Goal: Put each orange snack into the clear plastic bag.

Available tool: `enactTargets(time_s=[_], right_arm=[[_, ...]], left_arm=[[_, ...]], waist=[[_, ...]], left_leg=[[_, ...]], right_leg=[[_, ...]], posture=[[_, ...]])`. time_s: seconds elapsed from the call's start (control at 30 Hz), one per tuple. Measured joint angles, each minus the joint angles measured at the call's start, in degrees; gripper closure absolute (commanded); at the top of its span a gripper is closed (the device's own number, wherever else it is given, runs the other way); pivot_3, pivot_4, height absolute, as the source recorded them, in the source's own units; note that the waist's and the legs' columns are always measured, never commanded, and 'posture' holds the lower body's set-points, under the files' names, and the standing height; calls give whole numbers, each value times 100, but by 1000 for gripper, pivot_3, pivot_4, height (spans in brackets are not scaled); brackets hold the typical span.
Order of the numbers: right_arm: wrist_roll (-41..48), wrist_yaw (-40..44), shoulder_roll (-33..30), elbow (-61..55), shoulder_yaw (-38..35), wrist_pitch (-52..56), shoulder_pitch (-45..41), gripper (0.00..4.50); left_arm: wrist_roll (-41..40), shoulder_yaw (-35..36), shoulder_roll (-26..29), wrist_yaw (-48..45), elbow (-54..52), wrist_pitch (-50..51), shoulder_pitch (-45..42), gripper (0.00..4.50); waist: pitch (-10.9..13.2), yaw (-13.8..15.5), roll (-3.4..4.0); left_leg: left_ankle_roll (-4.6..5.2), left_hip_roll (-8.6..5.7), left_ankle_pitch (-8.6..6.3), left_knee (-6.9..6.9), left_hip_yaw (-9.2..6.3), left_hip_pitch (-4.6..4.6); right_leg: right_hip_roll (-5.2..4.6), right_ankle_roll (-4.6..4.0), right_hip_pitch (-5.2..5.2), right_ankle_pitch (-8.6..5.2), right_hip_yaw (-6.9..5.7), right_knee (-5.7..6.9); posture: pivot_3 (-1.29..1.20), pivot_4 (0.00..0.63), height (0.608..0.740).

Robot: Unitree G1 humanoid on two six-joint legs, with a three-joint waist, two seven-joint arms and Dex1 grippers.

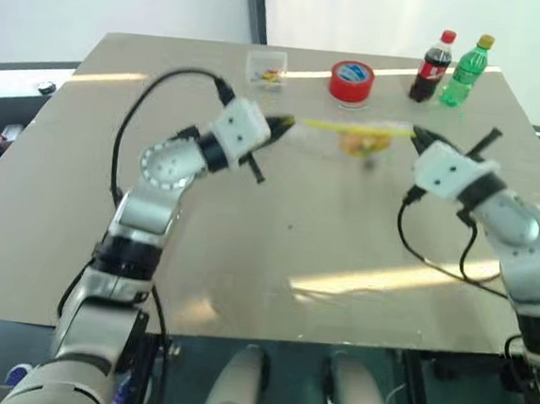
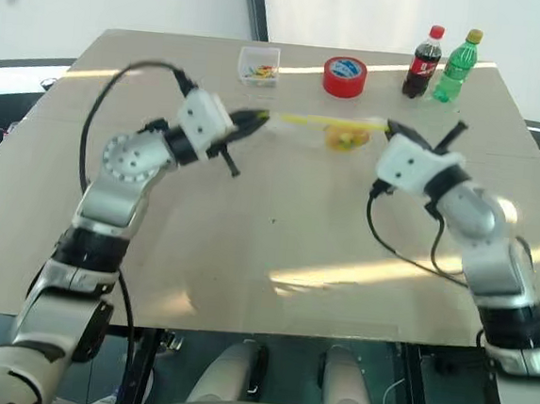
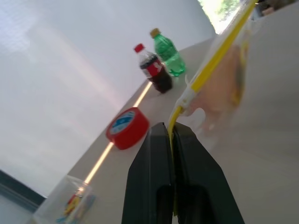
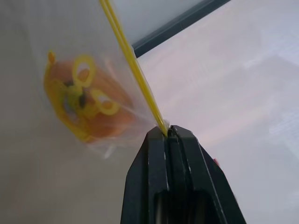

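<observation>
While both arms reach over the table (image 1: 276, 240), we see the clear plastic bag (image 1: 359, 139) strung between them, lifted off the surface. Our left gripper (image 1: 284, 124) has its two black fingers (image 3: 159, 177) pressed together on one end of the bag's yellow strip (image 3: 219, 51); our right gripper (image 1: 416, 135) has its fingers (image 4: 154, 177) clamped tight on the other end, the strip coming out right at the tips. So the bag sits directly between the two sets of jaws, held at both top corners.

We read the bag's long axis as running side to side across the head views, roughly level, with the yellow strip as its upper edge and the clear body hanging below it. Through the plastic we see the orange snacks (image 4: 88, 107) bunched at the bottom of the hanging bag, nearer the right gripper than the left. From the right wrist view the orange mass carries yellow ring-shaped markings; we cannot tell whether it is one piece or two.

Beyond the bag, at the far side of the table, stand a red tape roll (image 1: 352, 81), a dark cola bottle (image 1: 434, 67) and a green bottle (image 1: 466, 72) just beside it, and a small clear box (image 1: 266, 68) with colourful contents, all well apart from the grippers.
</observation>
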Motion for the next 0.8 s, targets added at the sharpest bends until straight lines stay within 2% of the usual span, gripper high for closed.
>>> enactTargets(time_s=[0.13,0.17,0.27,0.3,0.33,0.47,0.57,0.8], right_arm=[[60,96,234,-360,61,372,935,4481],[65,121,270,-427,96,437,1138,3895],[72,196,262,-450,89,628,1599,2603],[119,272,263,-475,81,724,1703,1914],[140,297,264,-505,76,767,1719,1580],[891,871,111,-1319,-306,1248,1799,1580],[976,1120,-3,-1676,-208,1271,1477,1580],[168,1107,675,-1095,1350,1142,117,1580]], left_arm=[[267,-272,28,-20,-157,-196,690,4500],[374,-310,57,-12,-174,-288,783,4500],[581,-261,222,48,-167,-410,975,4500],[635,-261,229,52,-165,-477,1008,4500],[643,-261,229,52,-165,-502,1014,4500],[712,-270,259,-54,-165,-604,989,4500],[737,-320,260,-113,-164,-607,856,4500],[793,-454,157,-184,-281,-437,672,4500]], waist=[[0,27,0],[0,32,0],[0,35,1],[0,34,1],[0,32,1],[1,31,2],[0,20,1],[1,8,0]], left_leg=[[1,-1,0,8,-7,6],[1,-1,-1,9,-9,9],[1,-3,-1,11,-11,20],[1,-3,-1,11,-12,19],[1,-3,-1,12,-12,19],[1,-2,-1,13,-14,17],[1,-4,-1,14,-19,23],[1,-6,-1,14,-21,31]], right_leg=[[2,0,5,0,-7,10],[2,0,10,0,-10,10],[2,0,23,0,-13,9],[3,0,23,0,-13,9],[3,0,23,0,-13,9],[3,1,23,0,-16,7],[5,2,32,-1,-23,6],[10,1,40,-1,-25,2]], posture=[[0,150,740],[0,150,740],[0,150,740],[0,150,740],[0,150,740],[0,150,740],[0,150,740],[0,150,740]])
